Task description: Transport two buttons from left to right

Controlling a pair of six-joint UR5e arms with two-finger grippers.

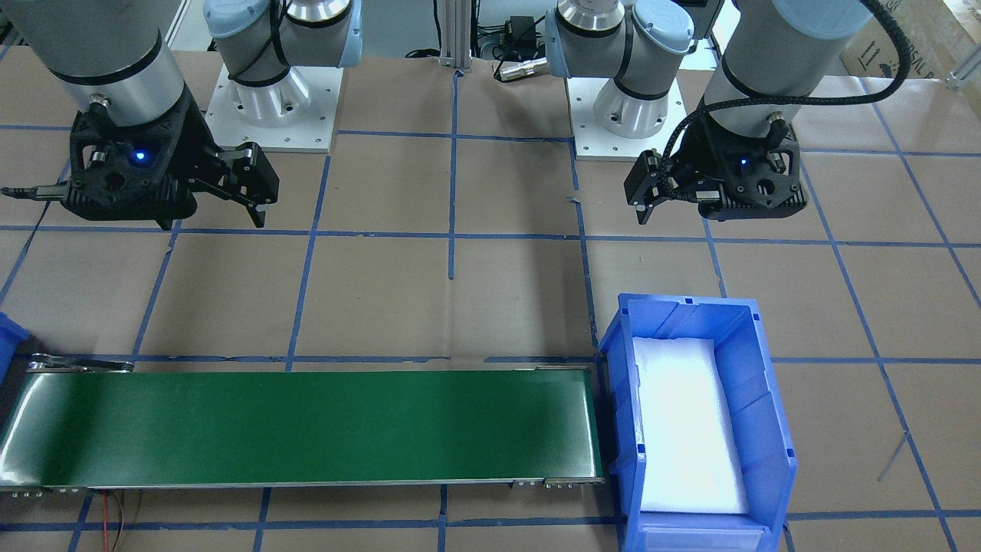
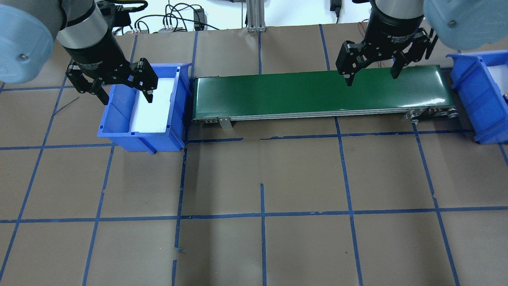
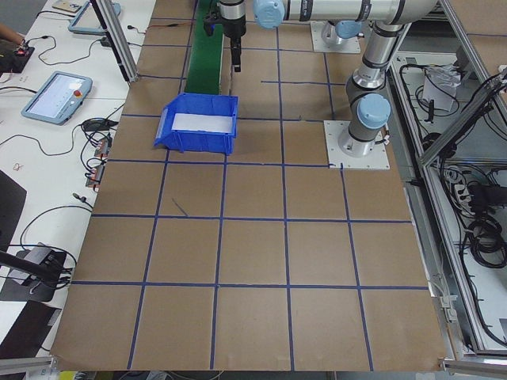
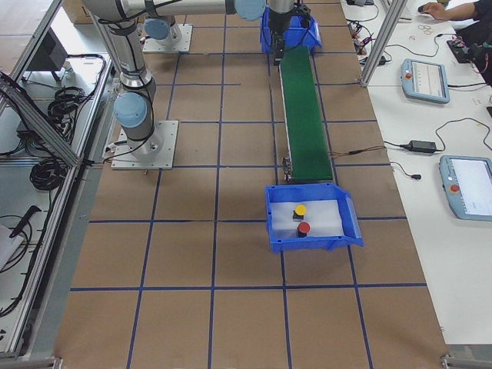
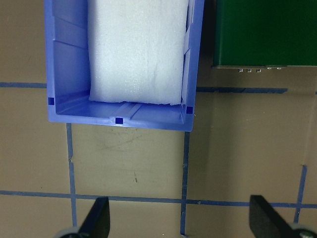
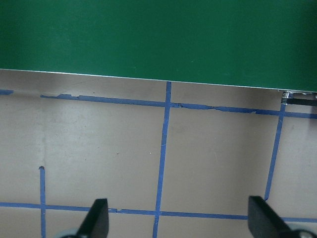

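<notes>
The yellow-capped button (image 4: 300, 209) and the red-capped button (image 4: 304, 228) stand upright side by side on white foam in the blue bin (image 4: 277, 231) at the conveyor's right end. They show only in the exterior right view. My left gripper (image 2: 127, 95) is open and empty, hovering over the near side of the left blue bin (image 2: 115, 133), which shows only white foam (image 5: 138, 49). My right gripper (image 2: 372, 76) is open and empty, above the table beside the right part of the green conveyor belt (image 2: 317, 91). Both wrist views show spread fingers (image 5: 96, 220) (image 6: 96, 220) with nothing between them.
The conveyor (image 1: 306, 429) runs between the two bins. The right bin (image 2: 478, 95) sits at the overhead view's right edge. Brown table paper with blue tape lines (image 2: 262, 214) covers the table. Arm bases (image 1: 268, 100) stand at the back.
</notes>
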